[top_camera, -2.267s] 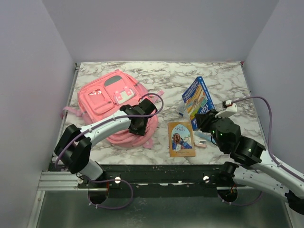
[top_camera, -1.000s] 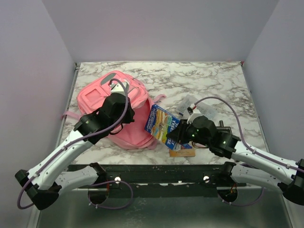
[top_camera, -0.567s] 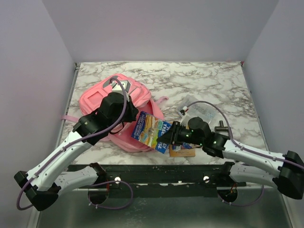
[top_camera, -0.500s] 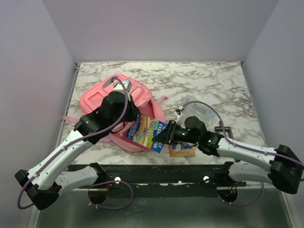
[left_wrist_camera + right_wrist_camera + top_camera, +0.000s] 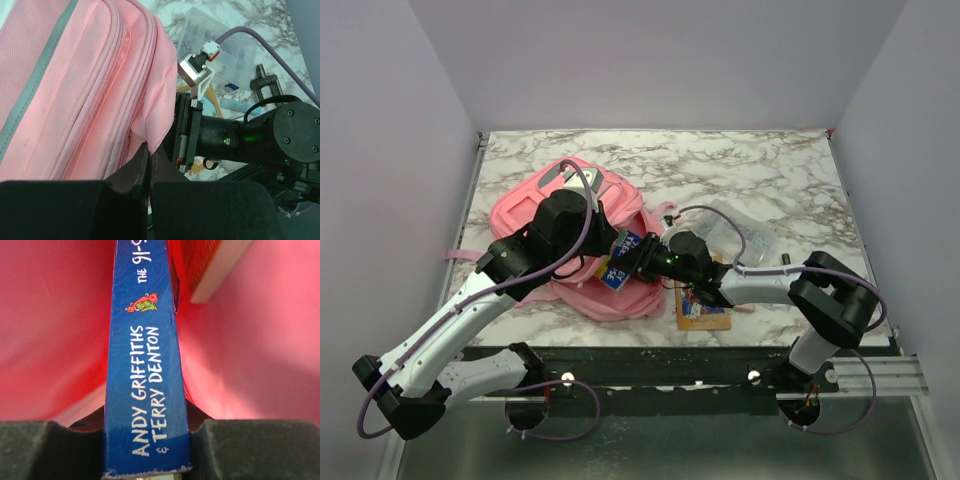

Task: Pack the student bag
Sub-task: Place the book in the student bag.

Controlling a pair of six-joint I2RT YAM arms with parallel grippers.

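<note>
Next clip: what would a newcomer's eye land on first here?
The big pink student bag lies on the left of the marble table, with the left gripper pinching the fabric at its opening. The right gripper holds a blue book, spine reading Andy Griffiths & Terry Denton, partway inside that opening. An orange book lies near the front edge.

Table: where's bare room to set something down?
Bare table runs along the back wall behind the backpack, widest far right beyond the clear case. Crowded centre-front: left gripper, right gripper, blue book, orange book.
</note>
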